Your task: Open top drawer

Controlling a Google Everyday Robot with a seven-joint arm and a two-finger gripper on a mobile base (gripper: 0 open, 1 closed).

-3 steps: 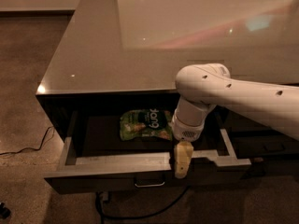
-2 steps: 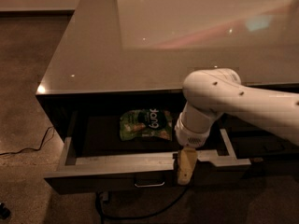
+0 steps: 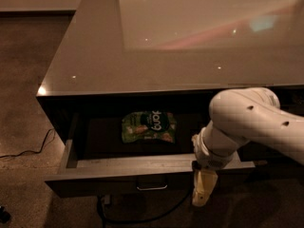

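Top drawer (image 3: 114, 183): stands open, extended toward the near side from under the grey countertop (image 3: 95, 56), with its dark flat front nearest the camera. The metal pull handle (image 3: 152, 185) sits at the centre of the front, with nothing on it.

Drawer interior: one green snack bag (image 3: 148, 126) lies flat on the floor of the drawer, toward the far side and near the middle.

Gripper (image 3: 203, 192): points downward in front of the drawer front, to the right of the handle and apart from it. It hangs from the white arm (image 3: 247, 122), which enters from the right and crosses the drawer's near right edge. Whether it is released or clenched cannot be told, and no object is seen in it. Contact with the drawer front cannot be confirmed.

Floor: a dark cable (image 3: 33, 150) lies left of the cabinet.
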